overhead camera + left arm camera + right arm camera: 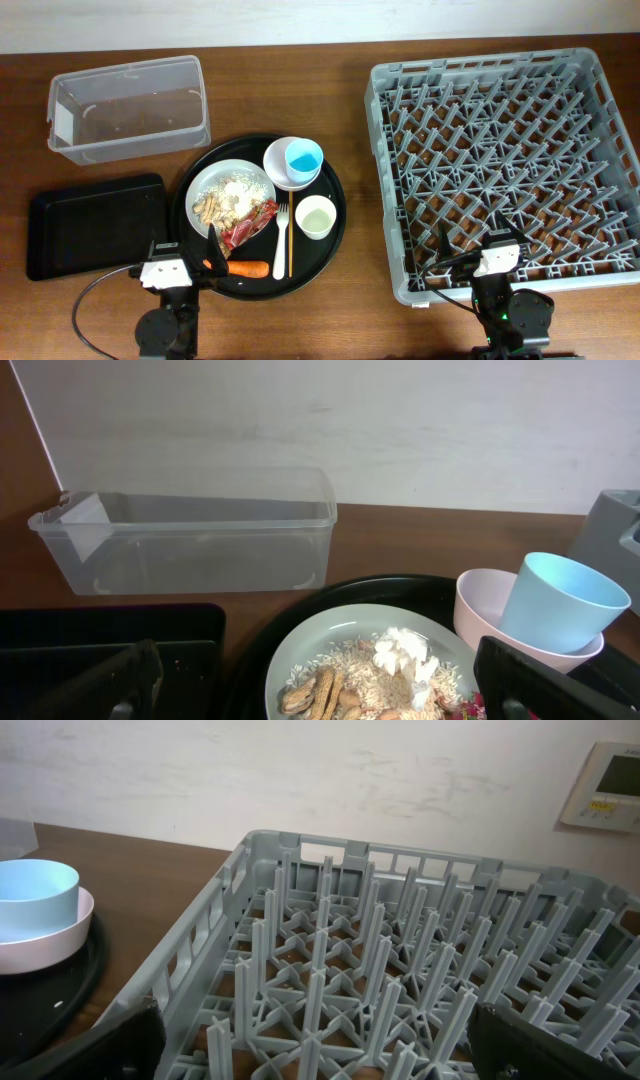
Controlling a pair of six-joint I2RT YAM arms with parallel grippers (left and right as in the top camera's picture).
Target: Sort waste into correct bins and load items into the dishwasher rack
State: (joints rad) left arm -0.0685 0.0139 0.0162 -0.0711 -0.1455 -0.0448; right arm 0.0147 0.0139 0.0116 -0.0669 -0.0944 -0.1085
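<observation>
the left gripper (pixel 182 248) is hovering at the near edge of the table with its jaws spread wide, gripping nothing. one finger is hanging over the shallow black tray (pixel 95 225) and the other over the near left part of the round serving tray (pixel 338 190). the right gripper (pixel 482 240) is hovering over the near wall of the dishwasher rack (pixel 378 150), jaws likewise spread wide and empty.

the white plate (pixel 200 185) is lying on the left half of the serving tray, carrying rice crumbs (pixel 240 190), a white paper scrap (pixel 400 650) and, at its near right edge, the red wrapper (pixel 250 228). the carrot (pixel 248 268) is lying on the serving tray at its near rim, just beside the left gripper's finger. the fork (pixel 281 240) and the chopstick (pixel 291 240) are lying side by side (handles toward the near edge) between the plate and the upright cream cup (pixel 316 216). the bowl (pixel 275 170) is sitting on the far part of the serving tray, with the blue cup (pixel 304 157) leaning inside it. the clear tub (pixel 130 150) is standing at the far left, beyond the black tray
</observation>
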